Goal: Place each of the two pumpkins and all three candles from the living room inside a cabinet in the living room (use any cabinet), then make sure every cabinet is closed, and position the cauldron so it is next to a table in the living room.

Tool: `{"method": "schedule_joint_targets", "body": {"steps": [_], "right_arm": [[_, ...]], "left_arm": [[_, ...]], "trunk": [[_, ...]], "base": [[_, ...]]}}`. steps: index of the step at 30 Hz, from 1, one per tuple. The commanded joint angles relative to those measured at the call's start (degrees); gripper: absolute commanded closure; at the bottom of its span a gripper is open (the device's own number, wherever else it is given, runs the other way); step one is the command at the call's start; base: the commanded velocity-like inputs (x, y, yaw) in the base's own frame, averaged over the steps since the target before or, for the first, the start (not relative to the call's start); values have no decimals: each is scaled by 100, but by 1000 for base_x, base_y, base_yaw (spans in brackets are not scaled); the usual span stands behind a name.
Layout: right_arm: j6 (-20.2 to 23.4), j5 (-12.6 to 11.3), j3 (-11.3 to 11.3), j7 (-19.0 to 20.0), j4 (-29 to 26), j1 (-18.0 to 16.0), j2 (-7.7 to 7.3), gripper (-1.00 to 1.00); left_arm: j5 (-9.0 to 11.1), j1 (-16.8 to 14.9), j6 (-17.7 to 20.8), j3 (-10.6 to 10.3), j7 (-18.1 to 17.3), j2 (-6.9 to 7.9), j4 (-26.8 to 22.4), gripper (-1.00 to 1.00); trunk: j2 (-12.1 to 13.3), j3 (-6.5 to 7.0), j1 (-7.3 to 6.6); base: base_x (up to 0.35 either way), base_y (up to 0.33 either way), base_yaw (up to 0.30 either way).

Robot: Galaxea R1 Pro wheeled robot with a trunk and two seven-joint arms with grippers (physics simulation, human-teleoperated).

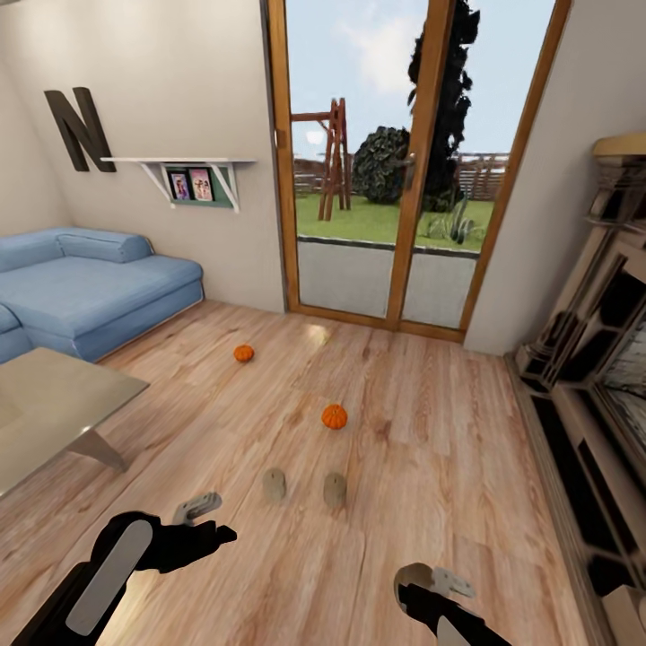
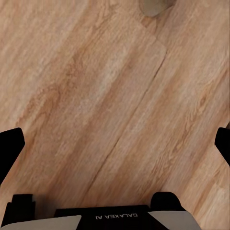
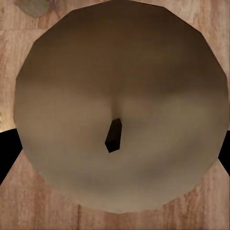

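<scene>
Two orange pumpkins lie on the wood floor, one farther off [image 1: 244, 353] and one nearer [image 1: 334, 416]. Two tan candles [image 1: 274, 484] [image 1: 335, 490] stand side by side in front of the nearer pumpkin. A third candle [image 3: 120, 105] sits between the fingers of my right gripper [image 1: 429, 585], its flat top and dark wick close under the wrist camera. The candle hides the fingers' inner edges. My left gripper [image 1: 199, 509] hangs open over bare floor, left of the two standing candles, one of which [image 2: 154, 6] shows at the frame edge. The grey glass table [image 1: 54, 408] is at the left. Cabinet and cauldron are out of view.
A blue sofa [image 1: 90, 287] stands behind the table along the left wall. A glass patio door [image 1: 395, 179] fills the far wall. A tall pale unit with dark openings [image 1: 592, 386] runs along the right wall. Open wood floor lies between.
</scene>
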Motion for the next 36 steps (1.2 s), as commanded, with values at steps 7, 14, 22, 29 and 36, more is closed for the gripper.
{"method": "schedule_joint_targets", "body": {"steps": [7, 14, 22, 29, 36], "right_arm": [[15, -39, 48, -25, -15, -5, -3, 100], [306, -52, 45, 175, -672, -5, -11, 100], [3211, -112, -9, -624, -3750, -1, -12, 100], [4827, -259, -72, -2244, -5889, 0, 110, 100], [5199, -648, -261, -2780, -6316, 0, 188, 100]], "left_arm": [[60, -4, 4, -11, 60, 8, -5, -100], [58, -4, 4, -11, 61, 5, 1, -100], [52, -4, 4, -3, 66, 16, -3, -100], [45, -9, 4, -2, 76, 17, 0, -100], [41, -12, 4, -2, 85, 11, 24, -100]], "trunk": [[-2, -5, 1], [-2, -5, 1], [-2, -5, 1], [-2, -5, 1], [-2, -5, 1]], "base": [[131, 0, 0], [164, 0, 0], [167, 0, 0], [167, 0, 0], [167, 22, 0]]}}
